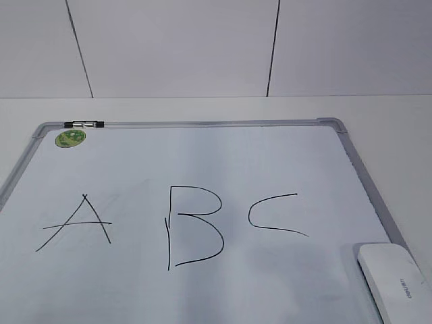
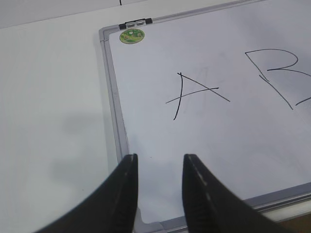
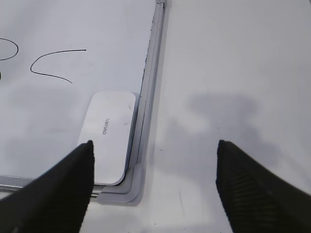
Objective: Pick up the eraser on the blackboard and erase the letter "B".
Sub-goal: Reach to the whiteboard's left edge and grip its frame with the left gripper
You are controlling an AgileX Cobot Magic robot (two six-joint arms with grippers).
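1. Eraser [image 1: 393,280] lies flat on blackboard [image 1: 202,162], white glossy top up w/ small grey lettering; sits at approx 4 o'clock of the ext. view, tucked in board's near-right corner, its long edge just beside the frame. Bottom edge of that view cuts it off.
2. Right wrist cam: same eraser [image 3: 109,136] at approx 7 o'clock, snug against frame rail and rounded corner piece.
3. Letter "B" [image 1: 194,226] intact, thin black strokes, near centre of board; at 9 o'clock from eraser, well apart from it.
4. "C" [image 1: 273,214] sits between B and eraser, at 3 o'clock of B. "A" [image 1: 75,224] at 9 o'clock of B.
5. Green sticker [image 1: 70,138] at board's far-left corner, approx 10 o'clock in ext. view; black-and-silver clip [image 1: 84,124] on frame rail just beyond it.
6. Right gripper [image 3: 154,148]: jaws wide apart, nothing between them. Left finger shows over eraser's near end, right finger over bare table [image 3: 233,58] outside the frame; can't tell height above them.
7. Left gripper [image 2: 160,162]: jaws apart w/ modest gap, holding nothing, over board's near-left corner at 6 o'clock of left wrist cam; A at approx 12 o'clock from it.
8. Neither arm shows in ext. view.
9. White panelled wall [image 1: 202,47] behind table.
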